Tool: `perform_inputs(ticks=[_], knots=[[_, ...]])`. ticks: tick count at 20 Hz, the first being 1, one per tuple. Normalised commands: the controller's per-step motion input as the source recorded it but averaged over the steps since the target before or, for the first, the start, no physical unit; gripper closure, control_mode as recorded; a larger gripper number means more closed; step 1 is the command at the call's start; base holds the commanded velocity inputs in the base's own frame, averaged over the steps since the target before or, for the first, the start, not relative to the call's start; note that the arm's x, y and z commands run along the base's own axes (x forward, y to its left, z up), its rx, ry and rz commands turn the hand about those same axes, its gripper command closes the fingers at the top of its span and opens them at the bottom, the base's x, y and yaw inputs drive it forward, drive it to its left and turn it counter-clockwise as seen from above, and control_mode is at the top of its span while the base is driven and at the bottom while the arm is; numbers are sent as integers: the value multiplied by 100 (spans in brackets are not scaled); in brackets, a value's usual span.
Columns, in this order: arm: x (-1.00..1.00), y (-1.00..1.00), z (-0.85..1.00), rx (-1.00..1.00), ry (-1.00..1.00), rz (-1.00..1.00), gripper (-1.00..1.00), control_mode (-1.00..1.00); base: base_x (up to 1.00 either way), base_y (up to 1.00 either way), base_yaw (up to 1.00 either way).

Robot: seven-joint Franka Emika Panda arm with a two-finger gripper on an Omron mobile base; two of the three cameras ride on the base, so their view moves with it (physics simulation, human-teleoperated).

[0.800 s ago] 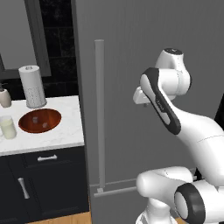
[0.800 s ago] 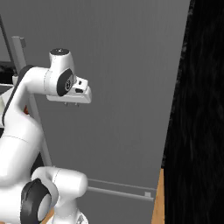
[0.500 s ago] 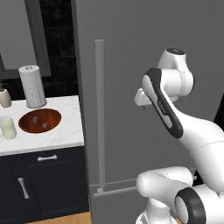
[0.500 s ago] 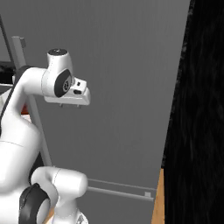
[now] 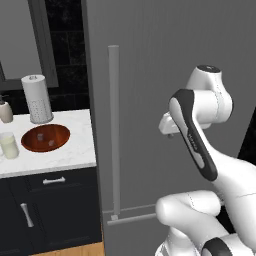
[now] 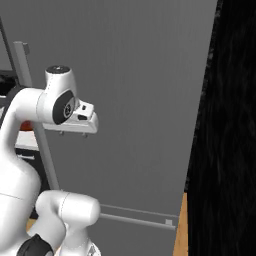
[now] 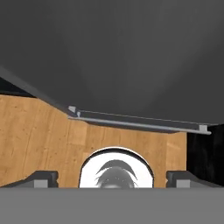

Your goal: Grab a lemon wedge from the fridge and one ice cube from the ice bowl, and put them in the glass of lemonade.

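Gripper [image 7: 112, 177] jaws wide apart, nothing between them; in the hand view the two dark fingertips [image 7: 41, 177] sit far out to either side at the bottom. Hand points down along the front of the fridge [image 5: 165, 60].

Directly below the gripper in the hand view: wood floor [image 7: 39, 131], then the fridge's grey door face running up and away. A thin horizontal bar [image 7: 140, 124] runs along the door's lower edge, far below the fingertips.

From the left base view the hand [image 5: 168, 125] hangs close in front of the closed fridge door, no contact visible. The long vertical bar handle [image 5: 114, 135] stands off to the gripper's left, apart from it. In the right base view the hand [image 6: 80, 122] sits just right of that same handle [image 6: 35, 120], door closed behind it.

Further left of the gripper, past the handle, is the white counter [image 5: 75, 155]. On it: the ice bowl [image 5: 46, 138], reddish-brown, with small pale cubes inside. The glass of lemonade [image 5: 9, 145] is just beyond the bowl on its far-left side. Behind the bowl a paper-towel roll [image 5: 36, 99] stands upright, and a soap bottle [image 5: 5, 109] sits at the frame edge. All well apart from the gripper.

Lemon wedge: can't locate it, fridge door is shut.
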Motion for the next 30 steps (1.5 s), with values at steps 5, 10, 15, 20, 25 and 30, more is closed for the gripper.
perform_inputs(ticks=[5, 10, 15, 20, 25, 30], knots=[[-51, 0, -25, 0, 1, 0, -100, -100, 0, 0, 0], [-56, 5, -26, 0, 0, 0, -100, -100, 0, 0, 0], [-51, 24, -33, -1, 0, 0, -100, -100, 0, 0, 0], [2, 10, -11, 0, -1, 0, -100, -100, 0, 0, 0], [45, -15, 0, 1, -11, 0, -100, -100, 0, 0, 0], [35, -14, 0, 3, -9, 0, -100, -100, 0, 0, 0]])
